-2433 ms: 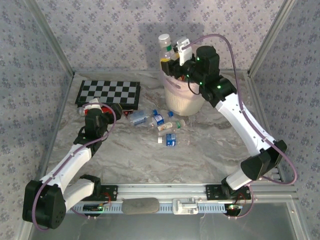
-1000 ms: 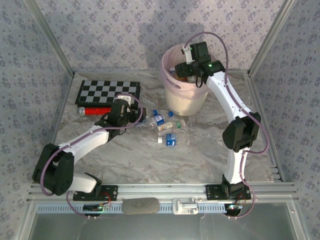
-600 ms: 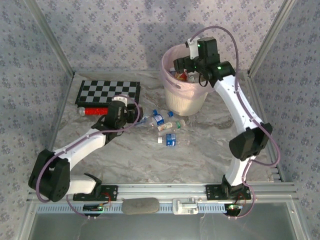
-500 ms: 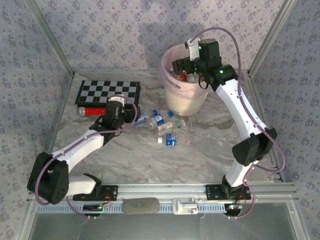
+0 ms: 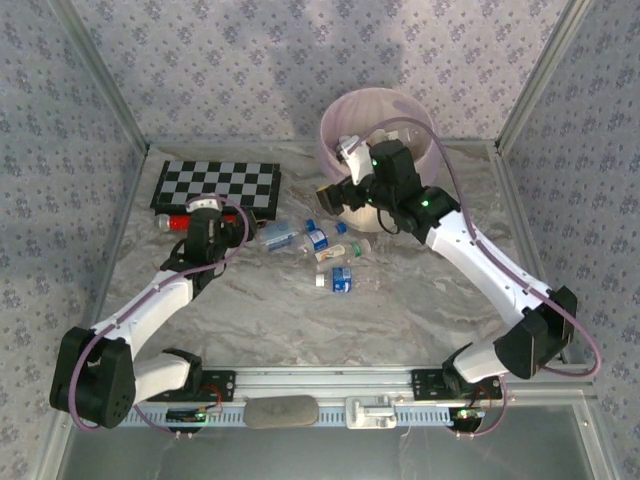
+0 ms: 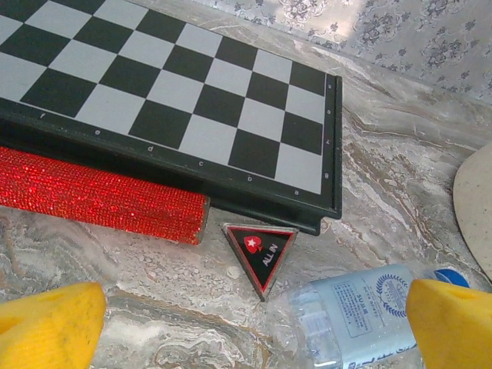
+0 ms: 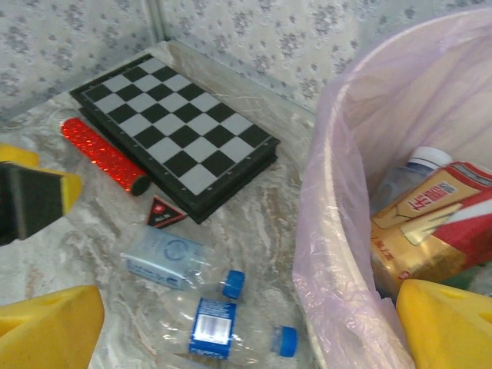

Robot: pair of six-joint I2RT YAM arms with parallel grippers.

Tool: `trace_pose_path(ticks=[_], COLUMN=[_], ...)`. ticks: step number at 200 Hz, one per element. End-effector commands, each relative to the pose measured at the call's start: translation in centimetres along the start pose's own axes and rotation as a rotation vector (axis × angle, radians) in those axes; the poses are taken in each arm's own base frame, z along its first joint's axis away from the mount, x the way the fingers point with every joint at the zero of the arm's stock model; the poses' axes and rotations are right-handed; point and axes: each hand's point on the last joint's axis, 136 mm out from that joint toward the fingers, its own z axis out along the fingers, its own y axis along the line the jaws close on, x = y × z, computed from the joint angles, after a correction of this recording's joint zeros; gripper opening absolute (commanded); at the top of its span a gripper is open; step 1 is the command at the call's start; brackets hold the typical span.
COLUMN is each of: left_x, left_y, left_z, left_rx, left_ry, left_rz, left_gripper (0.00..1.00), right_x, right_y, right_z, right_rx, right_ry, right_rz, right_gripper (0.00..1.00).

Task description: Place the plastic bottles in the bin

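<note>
Since half a second ago our right gripper (image 5: 335,192) has come out of the bin (image 5: 372,105) and dropped to its near-left side, fingers spread wide (the pink-lined rim shows between them); our left gripper (image 6: 246,323) has pulled back left, also spread and empty, with a clear bottle (image 6: 360,314) lying between its fingertips, toward the right one; more bottles (image 5: 322,245) lie loose on the table (image 5: 300,320) just left of the bin; others (image 7: 430,219) sit inside it.
</note>
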Motion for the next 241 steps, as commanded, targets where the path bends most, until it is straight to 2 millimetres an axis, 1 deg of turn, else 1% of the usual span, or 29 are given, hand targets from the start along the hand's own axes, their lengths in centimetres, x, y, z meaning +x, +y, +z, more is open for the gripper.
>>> trace_pose_path(ticks=[1,22,34,46,60,79,94,137,152,176,190,209,227,241], left_x=[-0.7,-0.3,-0.2,-0.2,-0.4,-0.7,-0.9,-0.9,-1.0,-1.2,-1.2,-1.3,-1.4,-1.4], left_y=[-0.6,-0.9,-1.0,-1.2,-1.6,-2.1,-2.2,-2.2,-2.2,-1.9,-1.8,-2.0,-2.0,-1.9], left_z=[-0.1,0.3,0.6,0.9,1.1,1.2,1.2,1.0,0.7,0.2,0.0,-0.1,-0.2,-0.4], left_rx=[0.031,0.047,0.052,0.057,0.063,0.079,0.081,0.083,0.086,0.078,0.077,0.083,0.086,0.085], left_ry=[-0.02,-0.003,0.003,0.007,0.012,0.014,0.009,0.009,0.007,-0.009,-0.012,-0.014,-0.014,-0.017], left_rz=[-0.033,-0.039,-0.042,-0.043,-0.042,-0.044,-0.049,-0.048,-0.046,-0.046,-0.046,-0.046,-0.049,-0.05], left_gripper=[1.0,1.0,1.0,1.0,1.0,1.0,1.0,1.0,1.0,1.0,1.0,1.0,1.0,1.0], right_x=[7.8,10.6,11.3,11.4,10.8,9.5,8.7,7.5,7.2,7.4,6.9,5.5,4.4,4.0], right_y=[4.2,5.3,5.1,4.5,3.5,1.9,0.9,-3.1,-4.0,-5.3,-6.6,-8.4,-9.8,-10.5], right_z=[1.7,1.7,1.6,1.6,1.5,1.4,1.3,1.2,1.1,1.1,0.6,-0.2,-0.8,-0.9], right_rx=[-0.11,-0.088,-0.055,-0.018,0.025,0.073,0.095,0.196,0.207,0.248,0.302,0.345,0.353,0.347], right_ry=[0.246,0.338,0.359,0.366,0.348,0.306,0.283,0.247,0.242,0.253,0.25,0.215,0.179,0.162], right_rz=[0.045,0.0,-0.021,-0.03,-0.031,-0.034,-0.033,-0.024,-0.012,-0.011,-0.01,0.016,0.049,0.069], right_gripper=[0.99,0.99,0.99,0.99,0.99,0.99,0.99,0.99,0.99,0.99,0.99,0.99,0.99,0.99])
